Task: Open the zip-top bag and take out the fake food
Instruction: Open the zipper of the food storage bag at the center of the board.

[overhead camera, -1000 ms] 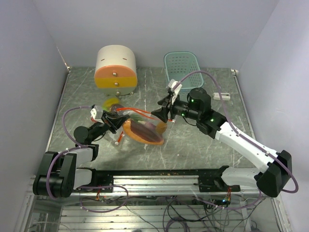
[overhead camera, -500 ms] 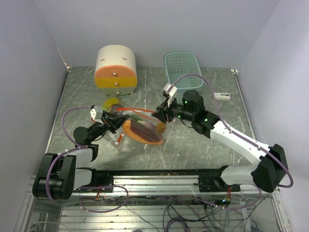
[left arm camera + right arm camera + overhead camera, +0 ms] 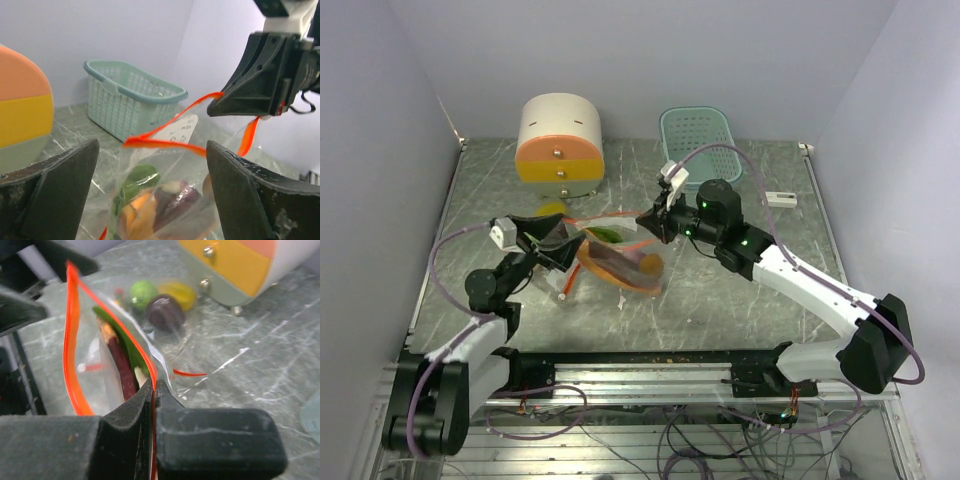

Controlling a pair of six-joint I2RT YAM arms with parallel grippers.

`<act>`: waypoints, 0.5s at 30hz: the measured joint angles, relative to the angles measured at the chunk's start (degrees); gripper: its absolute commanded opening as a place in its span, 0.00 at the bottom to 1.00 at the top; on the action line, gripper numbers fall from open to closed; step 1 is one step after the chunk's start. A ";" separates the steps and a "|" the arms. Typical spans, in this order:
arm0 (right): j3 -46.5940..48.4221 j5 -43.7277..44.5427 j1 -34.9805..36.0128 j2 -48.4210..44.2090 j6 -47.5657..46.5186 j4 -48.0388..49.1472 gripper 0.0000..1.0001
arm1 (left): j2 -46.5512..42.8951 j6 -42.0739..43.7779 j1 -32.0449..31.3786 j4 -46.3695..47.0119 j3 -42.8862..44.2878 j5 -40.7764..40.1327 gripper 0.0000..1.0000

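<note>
The clear zip-top bag with its orange zip rim lies mid-table, mouth gaping. My right gripper is shut on the rim's far side and holds it up. My left gripper stands wide open at the bag's left end, and its fingers flank the bag without touching it. Fake food shows inside: a green leafy piece, a dark purple piece and an orange piece. A lime-green fruit, a dark fruit and a yellow one lie near the drawer box.
A round cream-and-orange drawer box stands at the back left. A teal basket sits at the back, right of centre. A small white object lies by the right edge. Side walls close in the table.
My left gripper opened, let go of the bag and drew back to the left. My right gripper moved down slightly and closed on the zip rim.
</note>
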 measured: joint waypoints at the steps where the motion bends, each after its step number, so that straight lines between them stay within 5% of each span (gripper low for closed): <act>1: 0.46 1.73 0.00 -0.02 0.33 -0.13 0.00 | -2.25 -0.17 0.00 -1.44 0.00 -1.68 0.99; 9: 2.38 15.98 -0.26 -2.86 5.09 -0.96 0.00 | -22.16 -8.00 -0.98 -16.31 -0.07 -17.03 0.90; 15: 0.70 18.43 -0.31 -5.38 9.79 2.10 0.00 | -35.71 -17.07 -10.14 -33.33 -1.64 -33.97 0.90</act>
